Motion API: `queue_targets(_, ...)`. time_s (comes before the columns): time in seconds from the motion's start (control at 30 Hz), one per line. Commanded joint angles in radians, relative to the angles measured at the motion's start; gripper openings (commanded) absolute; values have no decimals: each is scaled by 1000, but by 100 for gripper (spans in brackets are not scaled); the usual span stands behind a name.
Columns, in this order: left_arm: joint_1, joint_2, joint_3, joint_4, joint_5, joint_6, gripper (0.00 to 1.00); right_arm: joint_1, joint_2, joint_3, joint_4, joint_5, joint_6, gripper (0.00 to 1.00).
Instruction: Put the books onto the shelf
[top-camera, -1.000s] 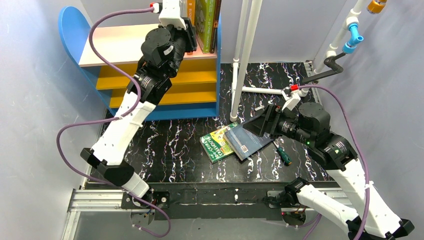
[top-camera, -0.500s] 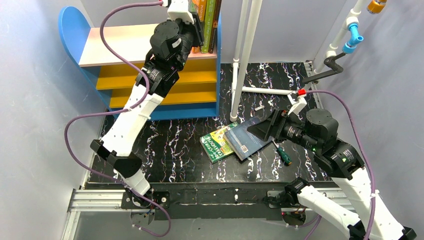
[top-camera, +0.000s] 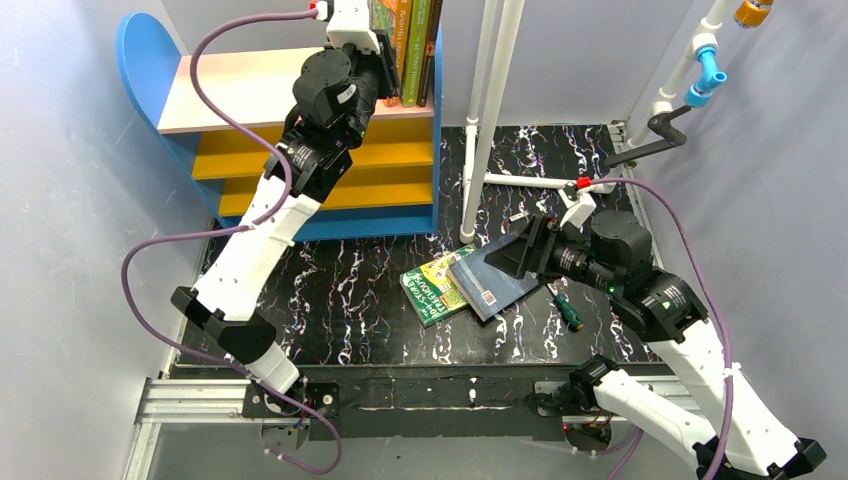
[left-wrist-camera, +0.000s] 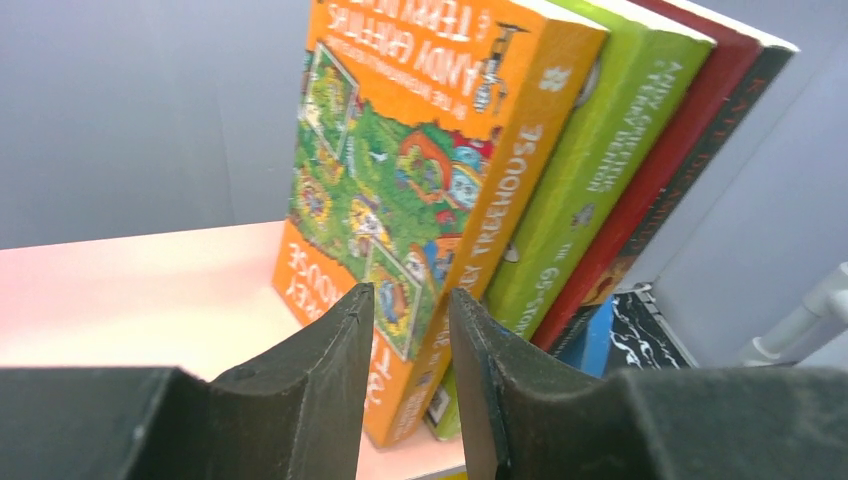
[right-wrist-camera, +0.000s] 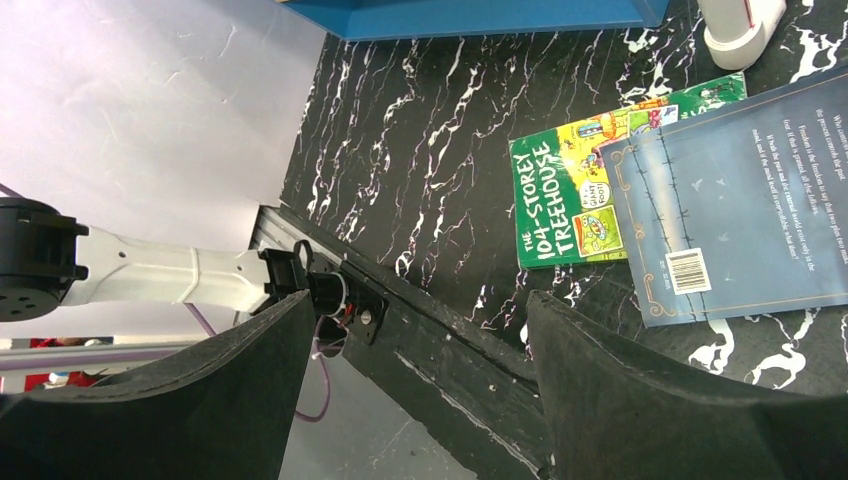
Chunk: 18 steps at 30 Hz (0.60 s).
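Observation:
Three books stand at the right end of the shelf's pink top board (top-camera: 250, 90): an orange one (top-camera: 404, 60) (left-wrist-camera: 420, 130), a lime-green one (top-camera: 420, 50) (left-wrist-camera: 600, 150) and a red one (top-camera: 434, 50) (left-wrist-camera: 690, 140). My left gripper (top-camera: 385, 75) (left-wrist-camera: 408, 292) hovers close in front of the orange book, jaws a narrow gap apart with nothing between them. A green book (top-camera: 432, 290) (right-wrist-camera: 565, 190) lies flat on the table, partly under a dark blue book (top-camera: 495, 285) (right-wrist-camera: 740, 210). My right gripper (top-camera: 505, 255) (right-wrist-camera: 418, 295) hangs wide open and empty at the blue book's right edge.
A green-handled screwdriver (top-camera: 568, 310) lies to the right of the blue book. A white pipe frame (top-camera: 490, 110) rises beside the shelf's right side, its foot (right-wrist-camera: 740, 25) just behind the books. The metal rail (top-camera: 430, 385) marks the table's near edge.
My left gripper moved along the shelf top toward the orange book, then eased back a little; the shelved books stand more upright. My right gripper shifted slightly, still open.

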Motion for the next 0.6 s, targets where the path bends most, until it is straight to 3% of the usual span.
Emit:
queue_targets(0.0,30,-88,-6,-27,-92,13,32,-3,13,2,75,-26,2,84)
queue_targets(0.2,154,-95,29,-197,-93,-139,35,-3,12,-18,99,-43,14,84)
queue_targets(0.43,343,69,259,-456,73,-336,34,-4,0,-31,118,-54,16,84)
queue_targets(0.57,363,110,254,-418,149,-342,34,-3,-5,-36,126,-59,14,84)
